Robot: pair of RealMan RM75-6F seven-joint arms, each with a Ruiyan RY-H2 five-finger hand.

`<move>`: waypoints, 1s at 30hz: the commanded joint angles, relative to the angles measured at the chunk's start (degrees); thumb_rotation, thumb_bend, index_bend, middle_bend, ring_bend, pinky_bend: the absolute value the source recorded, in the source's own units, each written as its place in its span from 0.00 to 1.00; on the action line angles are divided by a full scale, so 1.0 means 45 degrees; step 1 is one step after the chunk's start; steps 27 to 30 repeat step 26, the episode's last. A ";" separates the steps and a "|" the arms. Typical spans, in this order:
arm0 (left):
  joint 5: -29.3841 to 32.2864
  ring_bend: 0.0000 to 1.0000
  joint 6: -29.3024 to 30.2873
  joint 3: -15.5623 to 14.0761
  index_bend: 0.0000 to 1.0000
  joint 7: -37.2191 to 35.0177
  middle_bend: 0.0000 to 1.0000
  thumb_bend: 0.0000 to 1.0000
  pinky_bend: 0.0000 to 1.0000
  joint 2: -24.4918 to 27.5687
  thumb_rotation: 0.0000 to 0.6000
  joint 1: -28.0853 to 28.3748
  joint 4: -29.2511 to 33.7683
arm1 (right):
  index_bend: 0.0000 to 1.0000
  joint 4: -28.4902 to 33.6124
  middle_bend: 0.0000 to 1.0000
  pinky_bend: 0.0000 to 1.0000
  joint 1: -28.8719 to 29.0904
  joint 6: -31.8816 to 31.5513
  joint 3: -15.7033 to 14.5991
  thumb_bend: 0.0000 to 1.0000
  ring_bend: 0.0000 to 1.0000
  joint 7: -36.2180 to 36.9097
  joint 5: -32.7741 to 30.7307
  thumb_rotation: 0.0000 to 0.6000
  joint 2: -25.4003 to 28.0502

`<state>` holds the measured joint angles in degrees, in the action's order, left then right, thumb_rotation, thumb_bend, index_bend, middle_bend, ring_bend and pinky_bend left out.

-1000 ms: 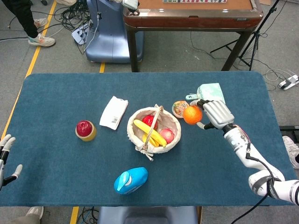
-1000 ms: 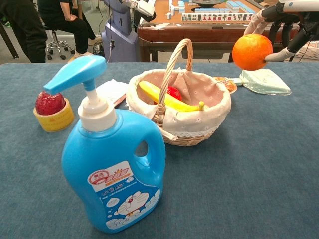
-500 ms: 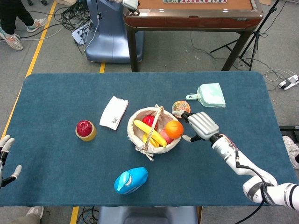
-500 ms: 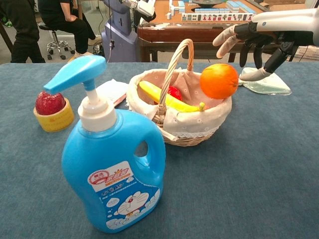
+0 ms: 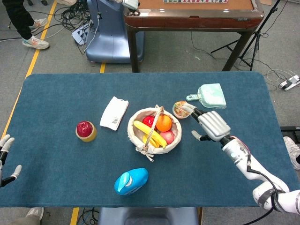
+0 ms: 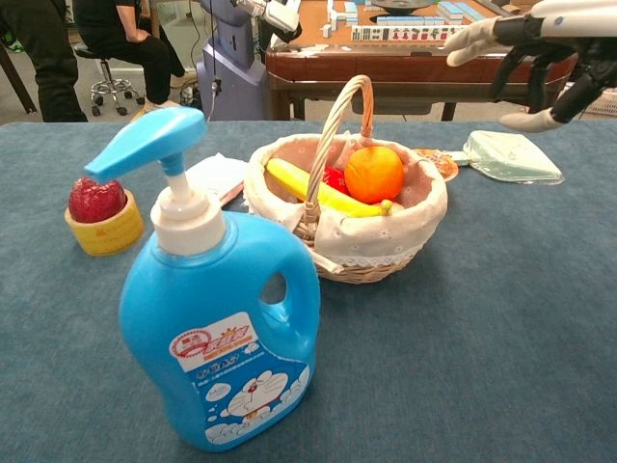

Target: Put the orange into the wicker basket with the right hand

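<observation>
The orange (image 5: 163, 123) lies inside the wicker basket (image 5: 140, 139), beside the banana and red fruit; in the chest view the orange (image 6: 374, 174) sits just right of the basket's handle, inside the cloth-lined rim (image 6: 386, 233). My right hand (image 5: 213, 125) hovers to the right of the basket, fingers spread and empty, clear of the rim; the chest view shows this hand (image 6: 540, 58) high at the top right. My left hand (image 5: 5, 159) rests open at the table's left edge.
A blue pump bottle (image 5: 131, 181) lies near the front edge and looms large in the chest view (image 6: 217, 318). A red fruit in a yellow cup (image 5: 86, 131), a white packet (image 5: 114, 113), a small round dish (image 5: 180, 108) and a pale green dustpan (image 5: 212, 95) surround the basket.
The right hand carried the orange left over the basket and let it go. The orange dropped in and settled beside the handle; the hand has pulled back to the right, empty.
</observation>
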<state>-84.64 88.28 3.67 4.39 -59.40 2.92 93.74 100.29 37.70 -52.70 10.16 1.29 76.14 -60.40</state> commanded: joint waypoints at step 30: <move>0.0010 0.00 -0.1062 0.0067 0.10 0.0479 0.03 0.33 0.07 -0.0160 1.00 0.0796 0.0305 | 0.00 -0.0436 0.16 0.51 -0.6685 -0.7683 -0.2192 0.36 0.27 -0.0846 0.1289 1.00 0.0993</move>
